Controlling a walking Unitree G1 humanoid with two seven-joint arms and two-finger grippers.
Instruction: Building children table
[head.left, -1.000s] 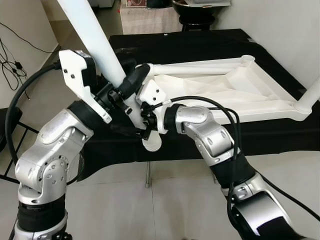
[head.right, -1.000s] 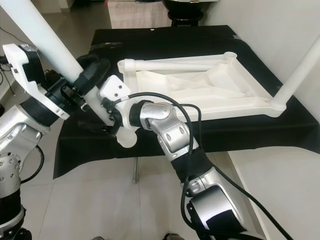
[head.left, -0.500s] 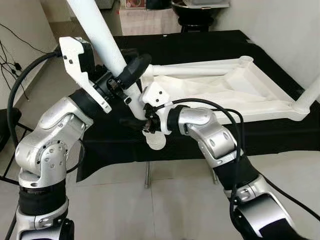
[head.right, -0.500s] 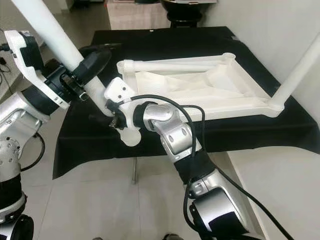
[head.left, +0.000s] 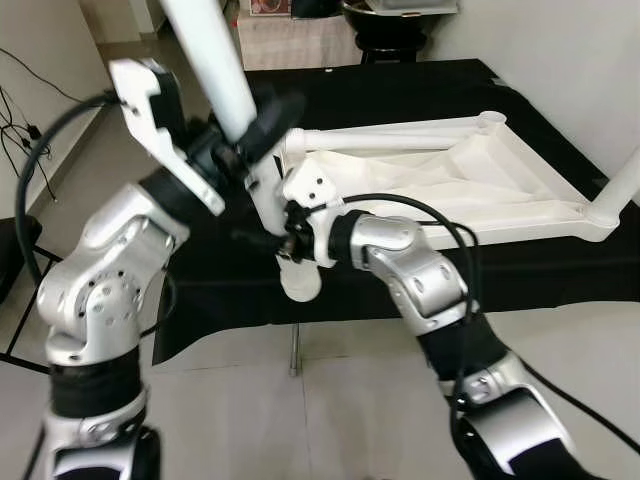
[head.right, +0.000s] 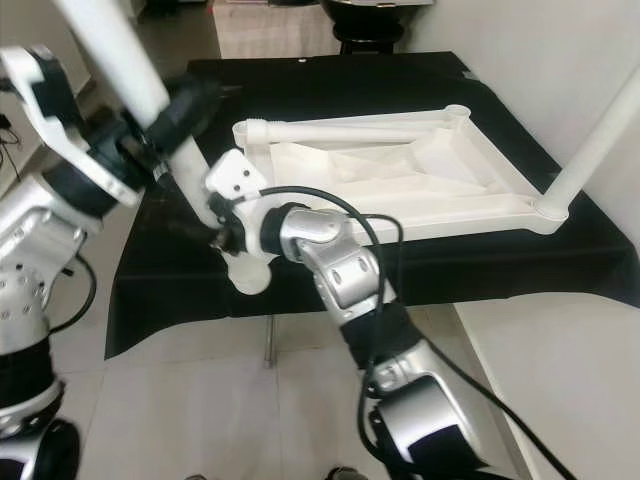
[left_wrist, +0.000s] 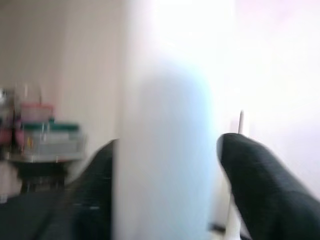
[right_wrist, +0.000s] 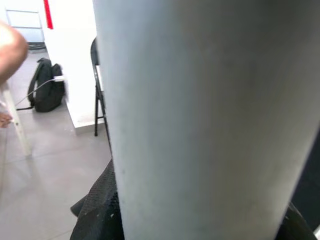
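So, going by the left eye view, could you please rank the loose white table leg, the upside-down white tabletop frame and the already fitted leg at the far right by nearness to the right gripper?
1. The loose white leg: clamped in the right gripper itself, near its lower end.
2. The tabletop frame: on the black-covered table, just beyond and to the right.
3. The fitted leg: at the frame's near right corner.

Even daylight is filling the head views, the silver left arm (head.left: 110, 270) smearing with motion blur. Glare is washing out the white cylindrical leg (left_wrist: 165, 150) in the soft-focused left wrist view.
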